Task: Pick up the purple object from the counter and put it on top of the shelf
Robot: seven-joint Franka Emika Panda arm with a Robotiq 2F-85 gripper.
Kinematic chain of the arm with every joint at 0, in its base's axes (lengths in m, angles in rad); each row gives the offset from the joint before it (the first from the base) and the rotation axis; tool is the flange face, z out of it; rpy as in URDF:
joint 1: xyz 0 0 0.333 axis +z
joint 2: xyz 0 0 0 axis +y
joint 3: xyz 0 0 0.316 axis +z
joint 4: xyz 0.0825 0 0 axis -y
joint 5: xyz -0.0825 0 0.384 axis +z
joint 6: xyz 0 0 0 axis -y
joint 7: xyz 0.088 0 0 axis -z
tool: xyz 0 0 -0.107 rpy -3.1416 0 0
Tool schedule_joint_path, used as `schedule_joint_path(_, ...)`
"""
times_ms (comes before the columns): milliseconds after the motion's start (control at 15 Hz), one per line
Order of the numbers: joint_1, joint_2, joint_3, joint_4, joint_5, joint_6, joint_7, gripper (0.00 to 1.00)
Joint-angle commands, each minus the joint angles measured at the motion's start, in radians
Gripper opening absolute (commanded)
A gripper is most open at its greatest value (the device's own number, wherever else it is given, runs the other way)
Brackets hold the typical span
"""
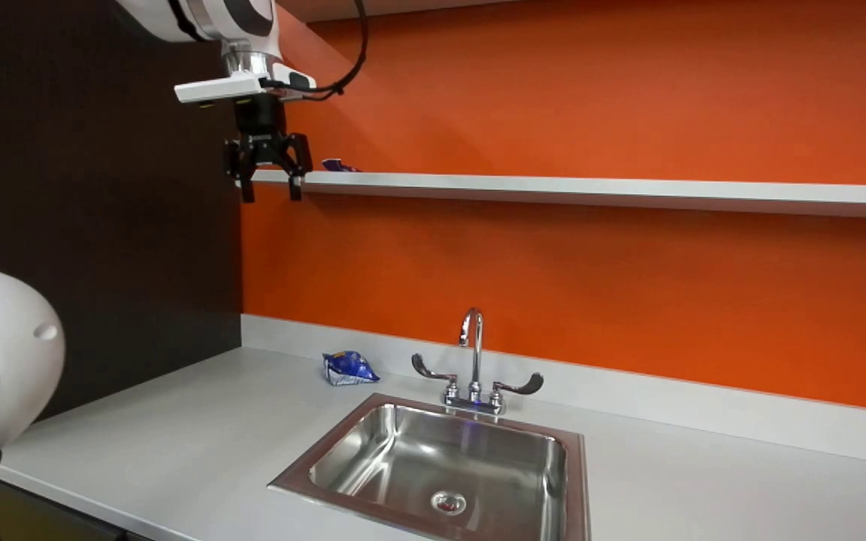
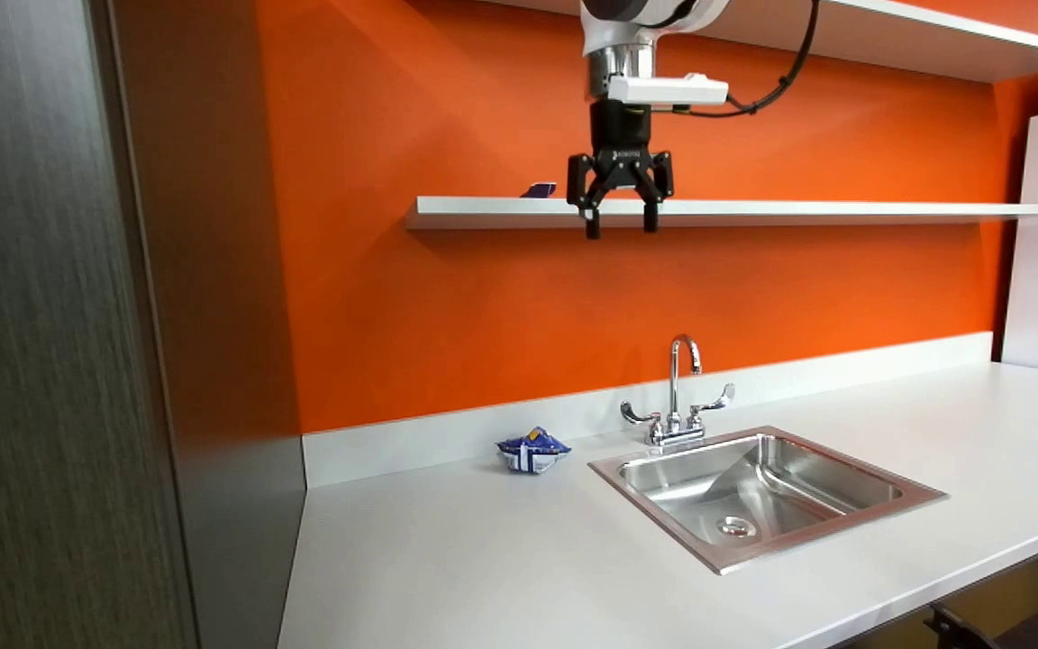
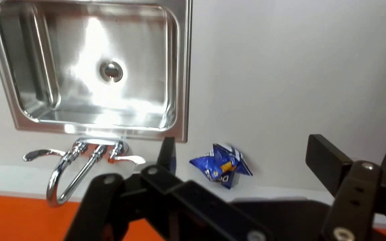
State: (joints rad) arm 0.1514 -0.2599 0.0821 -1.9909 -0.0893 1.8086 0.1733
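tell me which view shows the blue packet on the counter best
The wrist view: it shows the blue packet largest, from above, with some lettering. Both exterior views show it smaller, near the sink.

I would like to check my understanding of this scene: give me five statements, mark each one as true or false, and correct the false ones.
1. A purple item is on the lower shelf. True.
2. The blue packet lies inside the sink. False: it lies on the counter, outside the sink.
3. The end effector is shut on the blue packet. False: it is open, holds nothing and is above the packet.
4. The faucet stands between two handles. True.
5. The wall behind the faucet is orange. True.
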Motion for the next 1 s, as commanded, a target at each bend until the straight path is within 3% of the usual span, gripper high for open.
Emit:
schedule_joint_path(0, -0.018, -0.118, 0.006, -0.211, 0.037, 0.073, -0.044, 1.0)
schedule_joint_path(533, -0.025, -0.204, -0.002, -0.492, 0.038, 0.243, -0.072, 1.0)
schedule_joint_path(600, -0.026, -0.153, 0.015, -0.428, 0.033, 0.203, -0.043, 1.0)
schedule_joint_path(933, -0.028, -0.173, 0.012, -0.47, 0.034, 0.227, -0.047, 1.0)
